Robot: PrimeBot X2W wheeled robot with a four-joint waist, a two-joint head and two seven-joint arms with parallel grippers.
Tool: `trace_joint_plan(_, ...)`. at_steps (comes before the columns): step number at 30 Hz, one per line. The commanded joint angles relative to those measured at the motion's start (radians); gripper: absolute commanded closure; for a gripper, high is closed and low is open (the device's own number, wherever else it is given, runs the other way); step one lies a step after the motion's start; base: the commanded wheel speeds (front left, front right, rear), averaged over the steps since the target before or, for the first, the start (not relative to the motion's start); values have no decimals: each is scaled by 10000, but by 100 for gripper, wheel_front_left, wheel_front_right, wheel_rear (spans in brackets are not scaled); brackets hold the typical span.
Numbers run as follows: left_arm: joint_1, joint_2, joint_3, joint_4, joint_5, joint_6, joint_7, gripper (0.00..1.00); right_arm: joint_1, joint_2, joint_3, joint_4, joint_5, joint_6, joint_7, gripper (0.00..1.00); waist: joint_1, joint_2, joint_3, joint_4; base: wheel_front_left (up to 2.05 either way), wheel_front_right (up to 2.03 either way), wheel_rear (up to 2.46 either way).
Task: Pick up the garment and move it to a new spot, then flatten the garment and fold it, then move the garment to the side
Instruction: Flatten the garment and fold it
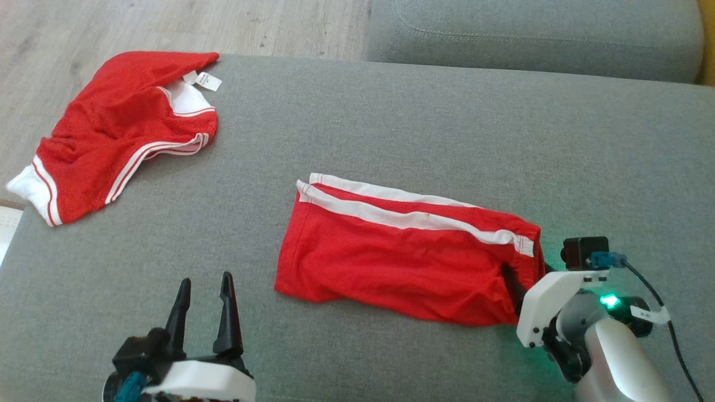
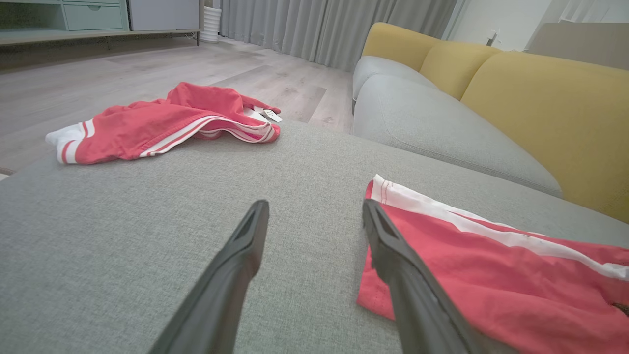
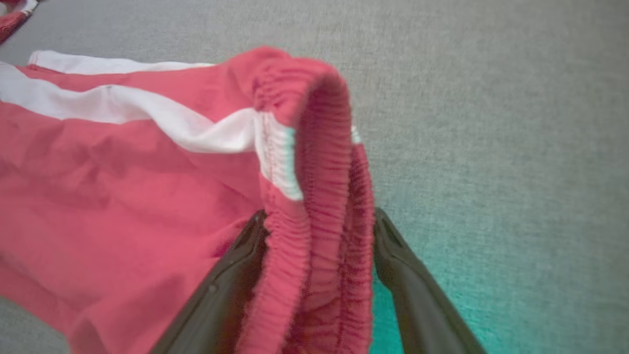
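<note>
1. The red mesh shorts with white side stripes lie folded in the middle of the grey fabric cushion.
2. The right gripper is wide open, with the waistband between its fingers.
3. The left gripper is wide open and empty.
4. I judge the grasp and the fold of the waistband end are still left.

Cannot read the print on the white label of the far shorts: too small. Cannot trace the right gripper in the head view, with most of both fingers hidden behind the waistband of the near shorts; blurred there in the right wrist view, cloth cut off at the left and bottom edges. Cut off at the head view's bottom edge: base of the left gripper.
</note>
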Motion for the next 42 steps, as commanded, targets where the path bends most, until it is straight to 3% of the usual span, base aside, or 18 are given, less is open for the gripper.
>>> trace_joint_plan(1,-438,56,333,-217,-6,-33,-104,0,-506,-28,363,-55,295,75,50,0,-1,0,-12,27,0,0,0)
trace_joint_plan(2,-441,55,339,-190,-9,-40,-113,0,-558,-28,489,28,547,75,25,24,-1,0,-18,19,0,0,0)
trace_joint_plan(4,-408,63,360,-146,-9,-22,-128,0,-645,-28,716,211,940,75,35,91,-1,0,-49,-77,0,0,0)
trace_joint_plan(5,-408,63,360,-146,-9,-22,-128,0,-645,-28,716,211,940,75,35,91,-1,0,-49,-77,0,0,0)
trace_joint_plan(6,-386,71,351,-131,1,-18,-132,0,-698,-28,822,261,1078,75,33,100,-1,0,-65,-142,0,0,0)
trace_joint_plan(12,-303,53,177,-86,66,-41,-123,0,-1005,-157,993,130,1910,75,337,100,-1,0,-232,-584,0,0,0)
trace_joint_plan(21,-268,-46,-87,-45,124,-58,-99,0,-835,-2150,783,-1039,2831,75,1573,100,-1,0,-379,-1101,0,0,0)
trace_joint_plan(25,-250,-57,-140,-78,127,-34,-92,0,-589,-2500,462,-1468,3019,75,1891,100,-1,0,-359,-1189,0,0,0)
trace_joint_plan(29,-306,-70,-107,-132,155,-74,-145,0,-340,-2283,563,-1995,3402,75,2098,100,-1,0,-280,-1231,0,0,0)
trace_joint_plan(37,-374,-152,-28,-84,192,-122,-222,0,-462,-774,1264,-2902,4513,75,2179,100,-1,0,-182,-995,0,0,0)
trace_joint_plan(42,-435,-203,-23,-115,270,-175,-255,0,-902,-177,1509,-2751,4987,75,2003,100,-1,0,-159,-651,0,0,0)
